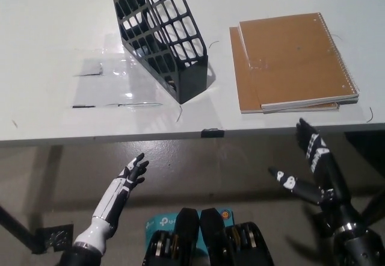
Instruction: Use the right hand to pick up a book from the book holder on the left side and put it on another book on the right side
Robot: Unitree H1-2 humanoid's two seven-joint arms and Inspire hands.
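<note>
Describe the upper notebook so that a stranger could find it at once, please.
On the white table, look right of the black lattice book holder. Two brown books lie stacked there; the upper brown spiral-bound notebook is the one with a wire spiral along its right edge, covering most of the plain brown book below.

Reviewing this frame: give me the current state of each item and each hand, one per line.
book holder: upright on the table, tilted, no book visible inside.
top book: closed, lying flat on the lower book.
lower book: closed, flat on the table, mostly covered.
right hand: open, fingers apart, below the table edge, holding nothing.
left hand: open, resting low, holding nothing.
</note>
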